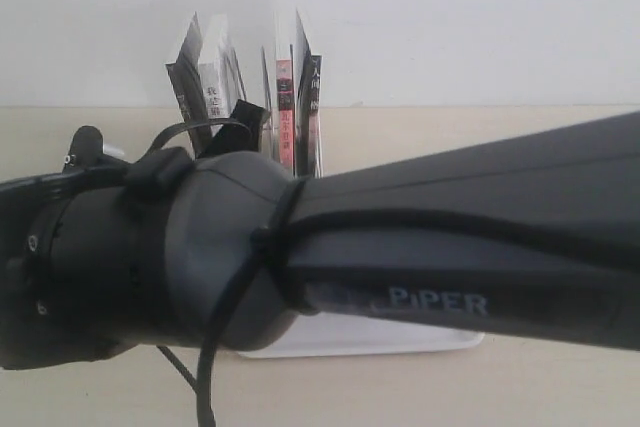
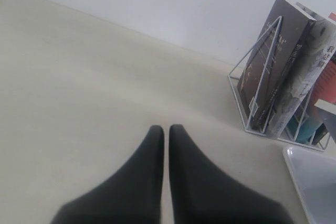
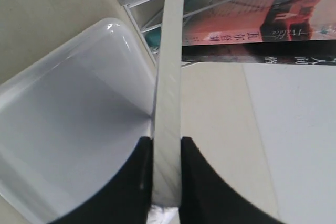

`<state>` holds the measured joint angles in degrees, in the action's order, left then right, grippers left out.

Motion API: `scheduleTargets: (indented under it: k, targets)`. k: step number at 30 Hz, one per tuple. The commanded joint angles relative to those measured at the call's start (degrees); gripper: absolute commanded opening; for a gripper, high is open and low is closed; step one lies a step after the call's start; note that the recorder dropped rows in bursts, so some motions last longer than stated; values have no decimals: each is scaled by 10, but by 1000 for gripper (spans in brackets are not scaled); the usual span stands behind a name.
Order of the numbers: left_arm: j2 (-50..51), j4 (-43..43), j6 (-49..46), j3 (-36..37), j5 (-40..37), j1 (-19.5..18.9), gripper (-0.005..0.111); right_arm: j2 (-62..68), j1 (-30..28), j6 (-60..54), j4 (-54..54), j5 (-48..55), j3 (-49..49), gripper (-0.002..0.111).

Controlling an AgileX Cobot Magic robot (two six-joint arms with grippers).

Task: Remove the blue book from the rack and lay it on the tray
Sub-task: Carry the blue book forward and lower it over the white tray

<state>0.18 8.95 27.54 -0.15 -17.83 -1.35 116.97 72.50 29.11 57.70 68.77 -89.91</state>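
Right gripper [image 3: 166, 148] clamps the book [image 3: 169, 77] by its pale page edge; the book is edge-on above the tray [image 3: 63, 129] rim, far end by the rack [image 2: 238, 102]. Left gripper [image 2: 166, 129] is closed and empty over the table [image 2: 79, 77], left of the rack.

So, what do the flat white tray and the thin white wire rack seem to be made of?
The flat white tray looks like moulded plastic, smooth and glossy: its rounded corner shows soft highlights and seems slightly translucent. The thin white wire rack is probably metal wire with a white coating; the straight, slim rods suggest this, though plastic cannot be excluded.
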Motion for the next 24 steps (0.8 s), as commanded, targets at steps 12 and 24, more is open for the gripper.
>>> scheduleTargets:
  k: [12, 24]
  targets:
    - [-2, 0, -2, 2, 3, -1, 4, -9, -34, 4, -25, 12, 53, 0]
    - [-2, 0, -2, 2, 3, -1, 4, -9, -34, 4, -21, 12, 53, 35]
